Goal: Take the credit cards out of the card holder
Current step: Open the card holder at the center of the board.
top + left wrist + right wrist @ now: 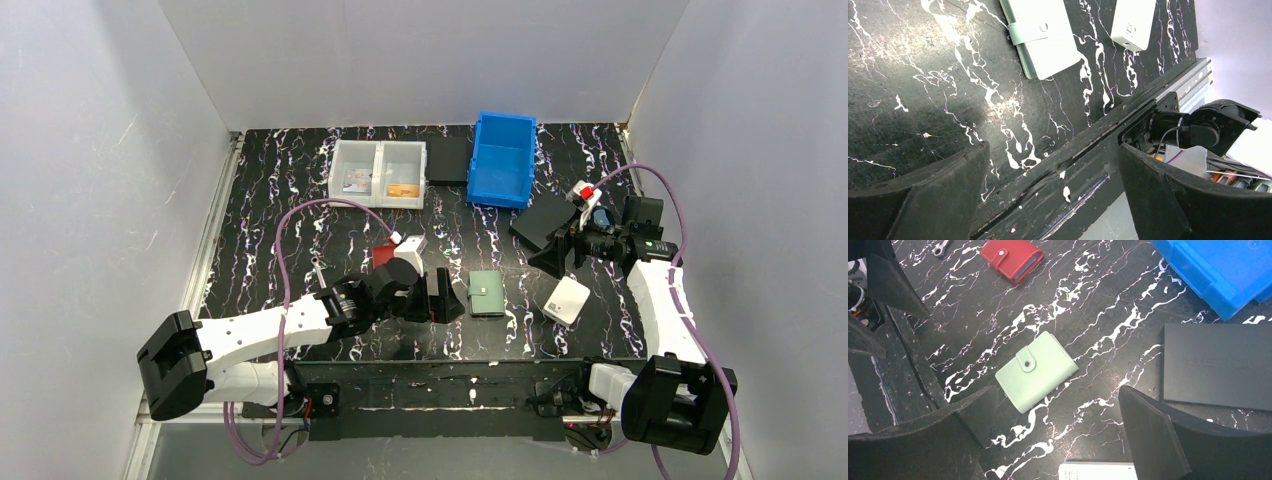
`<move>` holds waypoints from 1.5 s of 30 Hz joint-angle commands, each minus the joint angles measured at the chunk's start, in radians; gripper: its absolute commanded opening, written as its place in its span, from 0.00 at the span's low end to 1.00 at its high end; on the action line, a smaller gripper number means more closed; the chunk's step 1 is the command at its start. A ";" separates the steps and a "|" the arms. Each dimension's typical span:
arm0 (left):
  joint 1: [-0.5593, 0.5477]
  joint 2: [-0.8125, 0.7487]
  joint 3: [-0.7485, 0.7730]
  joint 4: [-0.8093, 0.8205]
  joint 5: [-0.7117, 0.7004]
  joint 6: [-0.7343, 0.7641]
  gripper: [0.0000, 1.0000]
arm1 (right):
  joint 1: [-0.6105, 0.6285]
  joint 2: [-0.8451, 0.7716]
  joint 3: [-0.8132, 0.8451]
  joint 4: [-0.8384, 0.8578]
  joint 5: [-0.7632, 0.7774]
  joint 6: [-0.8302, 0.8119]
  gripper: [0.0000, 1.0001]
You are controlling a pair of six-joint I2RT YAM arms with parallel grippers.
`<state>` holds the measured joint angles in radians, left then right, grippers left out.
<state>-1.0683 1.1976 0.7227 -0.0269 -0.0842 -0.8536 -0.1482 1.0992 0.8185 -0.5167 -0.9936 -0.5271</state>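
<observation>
The sage-green card holder (487, 293) lies flat and snapped shut on the black marbled table, near the front middle. No credit cards show; they are hidden. My left gripper (441, 297) hovers just left of the holder, jaws wide open and empty. In the left wrist view the card holder (1043, 35) sits beyond the left gripper (1053, 150), which is over the table's front edge. My right gripper (556, 256) stands open and empty to the holder's upper right. The right wrist view shows the card holder (1037, 371) just ahead of the right gripper (1057, 392).
A red wallet (383, 256) lies behind the left gripper, and a white box (567, 300) right of the holder. At the back stand a clear two-part box (378, 173), a blue bin (503, 158) and two black pads (449, 160) (543, 220).
</observation>
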 commanded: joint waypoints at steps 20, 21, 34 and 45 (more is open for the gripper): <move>-0.052 0.044 0.144 -0.164 -0.128 -0.023 0.99 | 0.002 -0.022 -0.007 0.005 -0.009 -0.017 1.00; -0.057 0.053 0.158 -0.184 -0.141 -0.026 0.99 | 0.001 -0.023 -0.008 0.007 -0.010 -0.017 1.00; -0.083 0.298 0.348 -0.249 -0.177 -0.029 0.94 | 0.003 -0.012 -0.007 0.004 -0.005 -0.018 1.00; -0.082 0.571 0.635 -0.517 -0.291 -0.084 0.75 | 0.003 -0.008 -0.004 0.002 -0.001 -0.020 1.00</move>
<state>-1.1458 1.7386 1.2932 -0.4092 -0.3033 -0.9171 -0.1482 1.0988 0.8082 -0.5209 -0.9907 -0.5289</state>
